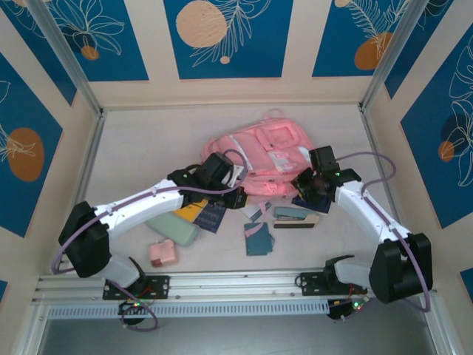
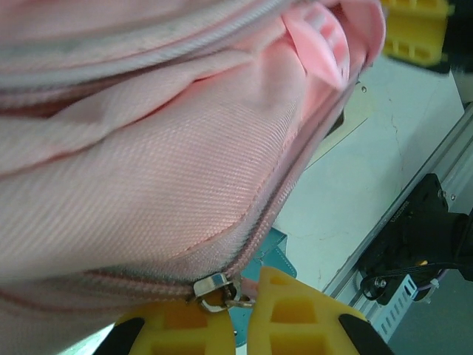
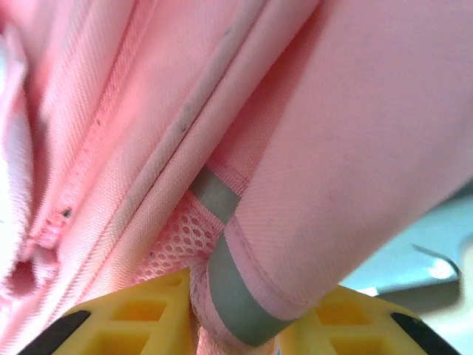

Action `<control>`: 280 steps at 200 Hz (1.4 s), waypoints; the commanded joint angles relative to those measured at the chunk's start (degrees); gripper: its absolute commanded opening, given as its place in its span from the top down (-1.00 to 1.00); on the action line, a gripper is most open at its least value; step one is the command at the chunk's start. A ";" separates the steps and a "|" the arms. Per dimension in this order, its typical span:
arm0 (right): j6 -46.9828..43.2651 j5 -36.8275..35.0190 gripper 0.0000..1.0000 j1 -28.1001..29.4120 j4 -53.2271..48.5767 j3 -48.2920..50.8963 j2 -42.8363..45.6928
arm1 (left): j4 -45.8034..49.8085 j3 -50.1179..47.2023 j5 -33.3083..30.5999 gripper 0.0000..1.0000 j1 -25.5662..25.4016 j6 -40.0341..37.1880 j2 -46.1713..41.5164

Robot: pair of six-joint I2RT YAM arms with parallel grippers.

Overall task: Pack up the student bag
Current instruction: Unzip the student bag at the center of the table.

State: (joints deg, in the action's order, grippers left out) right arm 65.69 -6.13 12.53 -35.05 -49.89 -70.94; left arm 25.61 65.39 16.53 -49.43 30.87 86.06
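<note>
Two robot arms handle a large soft pink fabric backpack (image 1: 262, 159) lying at the middle of the tabletop (image 1: 140, 148).
From above, the left claw (image 1: 233, 191) and right claw (image 1: 306, 188) meet its near edge from either side. On the left wrist, the left claw (image 2: 238, 305) is clamped tight on a small metal zipper pull (image 2: 214, 290). On the right wrist, the right claw (image 3: 236, 310) is closing on a backpack fold edged with a grey strip (image 3: 222, 285).

You see the right gripper (image 3: 250, 302) closing on a grey-trimmed fold (image 3: 281, 251) of the pink student bag (image 3: 347, 126) between its yellow fingers (image 3: 129, 318).
</note>
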 commanded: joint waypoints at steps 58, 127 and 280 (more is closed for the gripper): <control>-4.03 2.69 -0.03 -3.64 -2.99 -11.04 -7.22 | 0.20 12.74 2.22 1.00 -0.53 -2.07 12.45; 16.94 21.20 -0.66 -2.51 10.77 6.62 4.86 | -0.14 15.29 4.14 1.00 -0.47 -1.57 13.86; 16.78 13.06 1.00 1.32 17.87 6.11 -2.68 | 3.99 9.12 1.35 1.00 -0.25 -3.87 6.42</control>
State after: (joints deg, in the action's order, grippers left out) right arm 85.19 9.91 15.88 -13.58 -42.76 -76.23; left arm 27.11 75.07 19.64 -49.58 30.50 96.92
